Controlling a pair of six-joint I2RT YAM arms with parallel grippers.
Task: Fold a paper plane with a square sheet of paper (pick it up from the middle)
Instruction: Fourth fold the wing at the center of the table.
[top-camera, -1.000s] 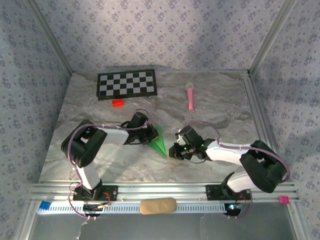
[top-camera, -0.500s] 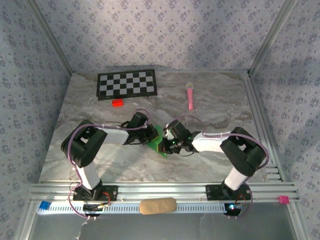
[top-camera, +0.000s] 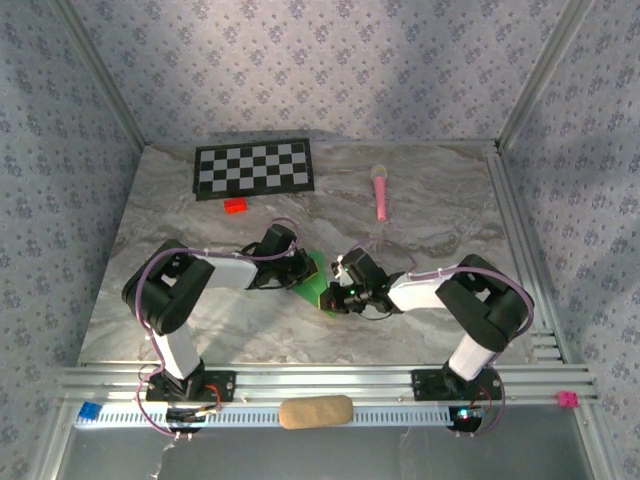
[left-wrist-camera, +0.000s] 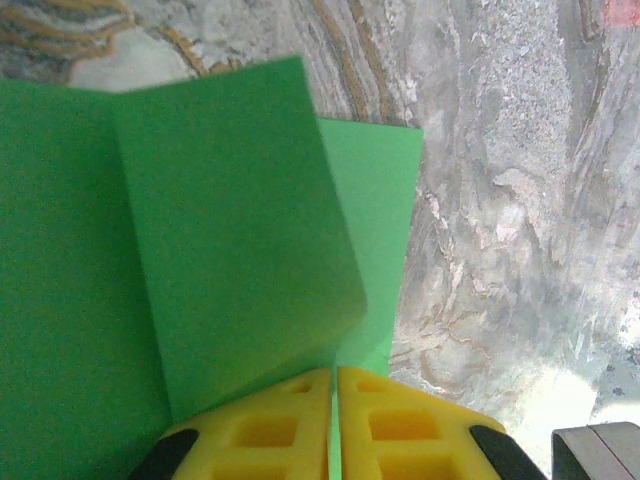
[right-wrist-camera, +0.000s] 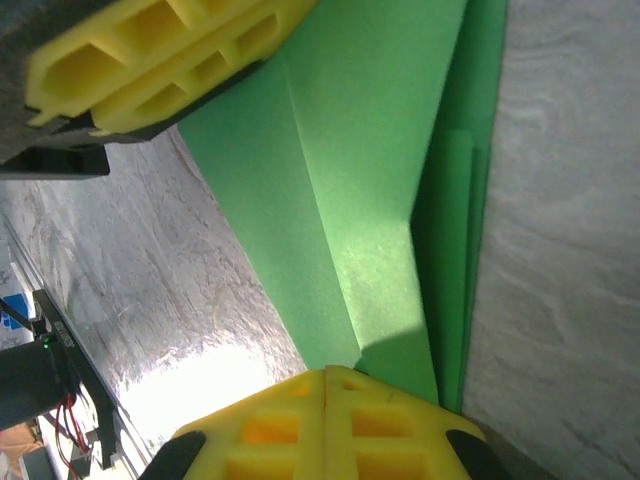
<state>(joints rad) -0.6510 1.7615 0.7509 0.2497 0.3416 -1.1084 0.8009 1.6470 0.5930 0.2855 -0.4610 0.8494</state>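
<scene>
Overhead, the folded green paper (top-camera: 316, 265) lies mid-table (top-camera: 450, 220) between the arms. The left gripper (top-camera: 300, 274) and right gripper (top-camera: 337, 293) meet it from opposite sides, presumably so one braces it while the other works a crease.

Left wrist view: pads (left-wrist-camera: 420, 430) slightly apart at the paper's near edge, one flap curling upward.

Right wrist view: pads (right-wrist-camera: 390, 430) closed on the narrow end, probably to pin the layers.
</scene>
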